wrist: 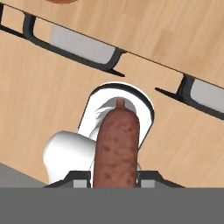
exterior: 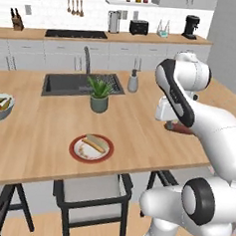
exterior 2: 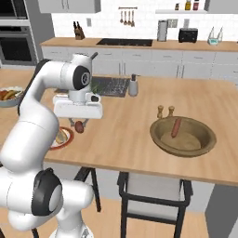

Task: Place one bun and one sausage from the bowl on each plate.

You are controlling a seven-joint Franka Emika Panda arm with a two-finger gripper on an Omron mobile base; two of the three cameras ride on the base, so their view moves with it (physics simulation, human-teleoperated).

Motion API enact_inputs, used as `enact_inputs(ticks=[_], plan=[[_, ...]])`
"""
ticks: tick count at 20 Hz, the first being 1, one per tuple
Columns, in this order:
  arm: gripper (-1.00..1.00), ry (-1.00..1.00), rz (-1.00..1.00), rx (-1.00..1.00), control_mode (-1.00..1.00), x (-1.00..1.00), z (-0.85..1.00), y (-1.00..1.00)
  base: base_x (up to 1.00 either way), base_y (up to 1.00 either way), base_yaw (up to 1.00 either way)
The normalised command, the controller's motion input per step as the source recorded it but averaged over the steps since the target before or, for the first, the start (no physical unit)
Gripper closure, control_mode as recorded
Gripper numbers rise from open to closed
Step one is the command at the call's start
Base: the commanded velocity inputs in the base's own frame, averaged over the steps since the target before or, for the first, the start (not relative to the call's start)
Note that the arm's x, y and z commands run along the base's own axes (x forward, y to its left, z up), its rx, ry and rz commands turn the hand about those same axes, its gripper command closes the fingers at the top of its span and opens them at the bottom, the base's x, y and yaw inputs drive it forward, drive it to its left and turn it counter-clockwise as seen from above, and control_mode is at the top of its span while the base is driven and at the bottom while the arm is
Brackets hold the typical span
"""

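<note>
Fingers: clamped on a brown speckled sausage, one dark tip showing at each side of it in the hand view; the sausage ran lengthwise out from between them, its knotted end farthest from the camera.

Gripper: hung below the white hand in the right base view, above the wooden island counter, with the held sausage showing as a reddish-brown end between the tips. In the left base view the gripper was largely hidden behind the arm, the sausage poking out to the side just over the counter.

Plate: red-rimmed, near the counter's front edge, carrying a bun. In the right base view this plate sat partly behind the arm, just left of the gripper.

Bowl: wide, shallow, brown wood, on the right part of the counter, well apart from the gripper; one sausage lay inside it, toward the back.

Other items: small salt and pepper shakers just behind the bowl; potted plant beside the sink; soap dispenser; pale bowl of fruit at the counter's left end; dark chairs under the front edge.
</note>
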Motion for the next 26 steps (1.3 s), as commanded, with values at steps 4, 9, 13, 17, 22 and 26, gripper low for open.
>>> enact_inputs(ticks=[4, 9, 13, 17, 22, 26], plan=[[1.0, 0.0, 0.0, 0.0, 1.0, 0.0, 0.0, 0.0, 0.0, 1.0, 0.0], [1.0, 0.0, 0.0, 0.0, 1.0, 0.0, 0.0, 0.0, 0.01, 0.98, 0.0], [1.0, 0.0, 0.0, 0.0, 1.0, 0.0, 0.0, 0.0, 0.02, 0.91, 0.0], [1.0, 0.0, 0.0, 0.0, 1.0, 0.0, 0.0, 0.0, 0.03, 0.86, 0.0], [1.0, 0.0, 0.0, 0.0, 1.0, 0.0, 0.0, 0.0, 0.0, 0.8, 0.0], [1.0, 0.0, 0.0, 0.0, 1.0, 0.0, 0.0, 0.0, 0.02, 0.8, 0.0]])
